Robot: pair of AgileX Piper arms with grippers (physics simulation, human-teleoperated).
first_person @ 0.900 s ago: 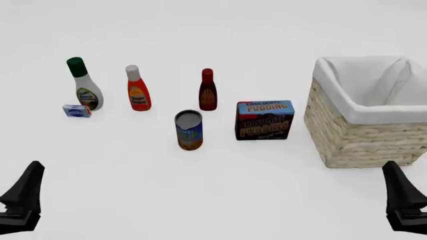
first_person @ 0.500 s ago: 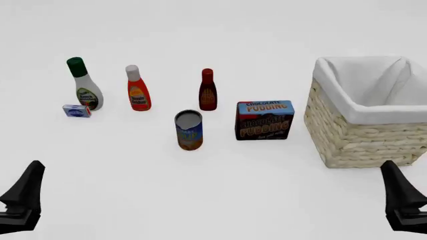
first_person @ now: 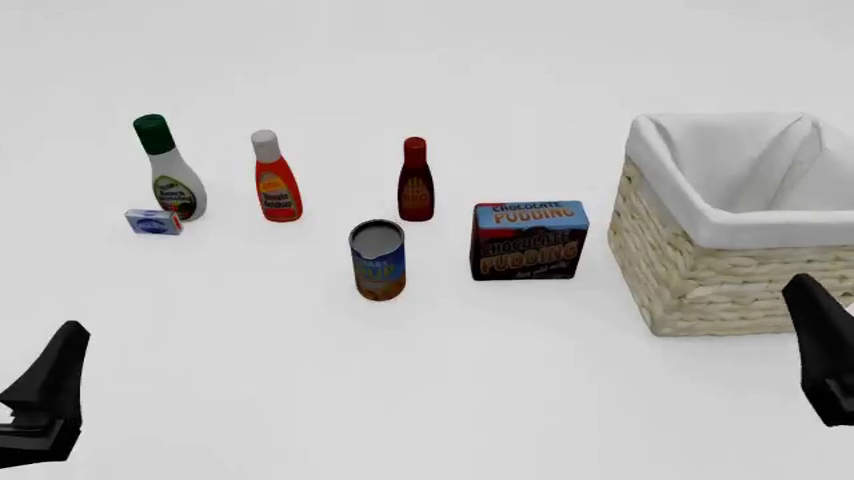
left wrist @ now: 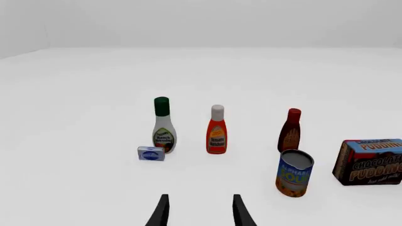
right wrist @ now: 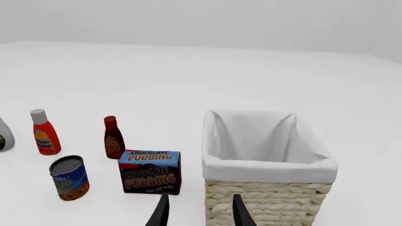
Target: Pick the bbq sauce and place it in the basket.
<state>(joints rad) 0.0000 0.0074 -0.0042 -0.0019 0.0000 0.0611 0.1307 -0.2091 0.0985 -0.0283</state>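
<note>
While the bbq sauce point(first_person: 415, 180) stands untouched on the desk point(first_person: 441, 390), nothing is done. Both the left claw point(left wrist: 199, 211) and the right claw point(right wrist: 198, 211) are spread and empty; the basket point(first_person: 747, 275) holds nothing visible.

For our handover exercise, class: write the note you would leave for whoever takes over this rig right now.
Left gripper: open, empty, low at the near left.
Right gripper: open, empty, near the basket.
The bbq sauce stands upright mid-table, behind the soup can and left of the pudding box; nothing touches it.
Done: nothing grasped, basket holds only its lining.
Left: grasp the bottle, carry it right, release it in the basket.
</note>
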